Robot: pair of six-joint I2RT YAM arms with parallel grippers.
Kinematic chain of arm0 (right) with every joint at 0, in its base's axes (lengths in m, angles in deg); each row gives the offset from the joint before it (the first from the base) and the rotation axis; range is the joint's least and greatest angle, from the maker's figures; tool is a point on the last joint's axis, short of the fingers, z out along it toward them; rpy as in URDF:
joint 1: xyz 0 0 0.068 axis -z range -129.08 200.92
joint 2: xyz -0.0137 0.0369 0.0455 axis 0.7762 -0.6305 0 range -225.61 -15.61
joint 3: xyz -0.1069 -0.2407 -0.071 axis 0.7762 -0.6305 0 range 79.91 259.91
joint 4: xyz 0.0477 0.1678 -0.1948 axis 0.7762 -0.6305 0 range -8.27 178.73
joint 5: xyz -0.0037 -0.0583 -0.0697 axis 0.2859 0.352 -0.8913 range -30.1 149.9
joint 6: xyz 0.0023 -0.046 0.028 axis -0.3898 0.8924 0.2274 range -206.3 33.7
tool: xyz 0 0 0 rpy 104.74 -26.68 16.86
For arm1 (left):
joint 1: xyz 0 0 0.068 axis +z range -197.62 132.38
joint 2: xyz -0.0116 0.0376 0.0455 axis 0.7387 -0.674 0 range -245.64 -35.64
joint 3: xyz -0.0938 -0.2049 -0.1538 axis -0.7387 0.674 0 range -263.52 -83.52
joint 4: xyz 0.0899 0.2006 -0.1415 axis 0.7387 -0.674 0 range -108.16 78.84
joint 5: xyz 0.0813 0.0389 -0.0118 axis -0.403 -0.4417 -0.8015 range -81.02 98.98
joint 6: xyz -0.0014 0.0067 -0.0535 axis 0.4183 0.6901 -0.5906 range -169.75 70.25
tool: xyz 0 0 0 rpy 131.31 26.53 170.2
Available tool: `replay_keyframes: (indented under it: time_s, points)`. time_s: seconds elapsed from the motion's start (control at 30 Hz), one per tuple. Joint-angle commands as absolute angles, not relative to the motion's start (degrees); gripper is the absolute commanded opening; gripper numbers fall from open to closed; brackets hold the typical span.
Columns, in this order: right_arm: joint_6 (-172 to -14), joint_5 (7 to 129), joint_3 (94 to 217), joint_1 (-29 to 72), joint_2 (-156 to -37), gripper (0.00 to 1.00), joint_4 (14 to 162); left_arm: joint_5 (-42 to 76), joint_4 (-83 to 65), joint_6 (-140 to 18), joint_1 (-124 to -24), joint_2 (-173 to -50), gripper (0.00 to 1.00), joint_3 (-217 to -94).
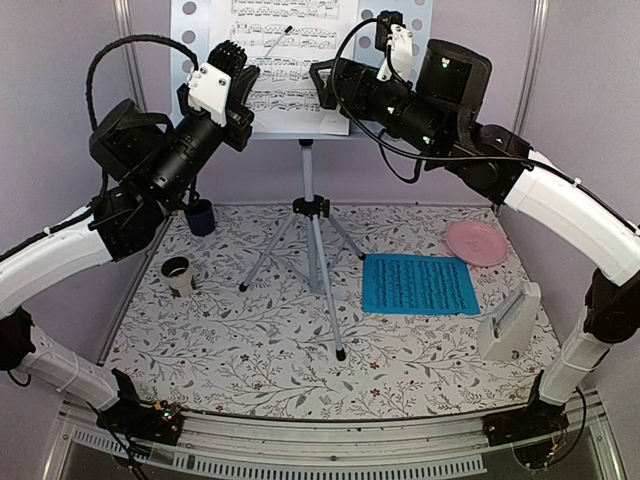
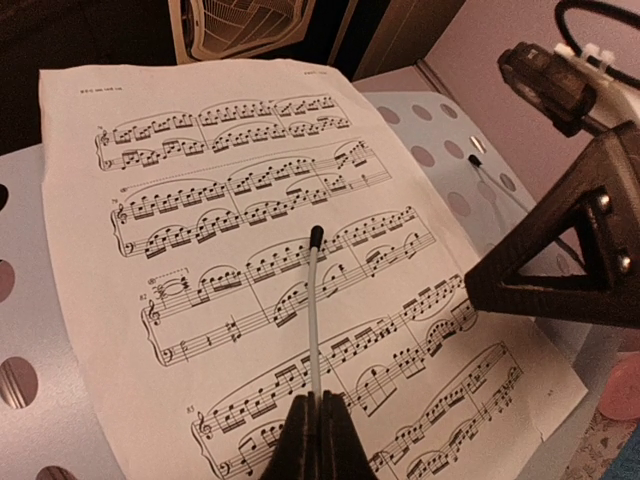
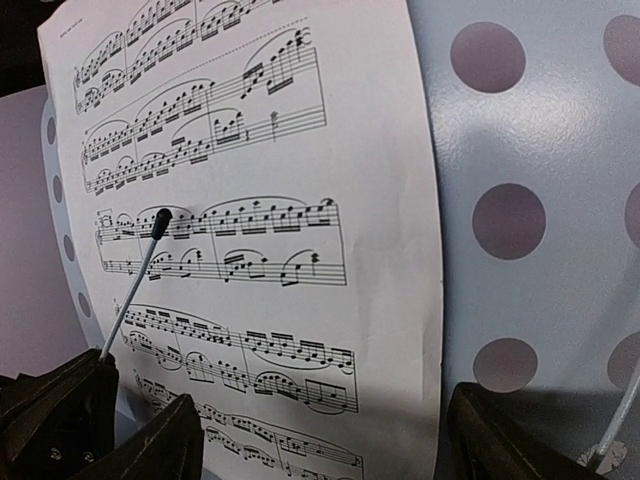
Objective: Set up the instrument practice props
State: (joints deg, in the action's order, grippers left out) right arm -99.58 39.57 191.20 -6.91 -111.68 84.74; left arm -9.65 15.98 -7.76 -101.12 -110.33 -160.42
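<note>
Overhead alone shows blue sheet [image 1: 420,284] — left claw [image 2: 318,400] pinches rod [image 2: 314,310].

We read printed notation on the white music sheet [image 2: 230,250]: staves of notes with clefs, and small bar numbers at the left of two lower systems that look like 82 and 85. A tiny header line in its top left corner is too small for us to read. The blue music sheet [image 1: 420,284] carries dark printed lines that we cannot make out.
</note>
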Motion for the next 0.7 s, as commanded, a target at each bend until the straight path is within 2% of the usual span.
replay_keyframes:
  time_s: [0.0,0.67]
  points:
    - [-100.66,41.64,194.47,-7.09,-113.88,0.86,83.17,-8.59,17.88,-8.36,-101.98,-110.75,0.0,-160.51]
    - [-101.93,47.73,196.28,-7.09,-116.06,0.81,83.9,-8.38,18.02,-8.12,-101.94,-110.61,0.0,-160.42]
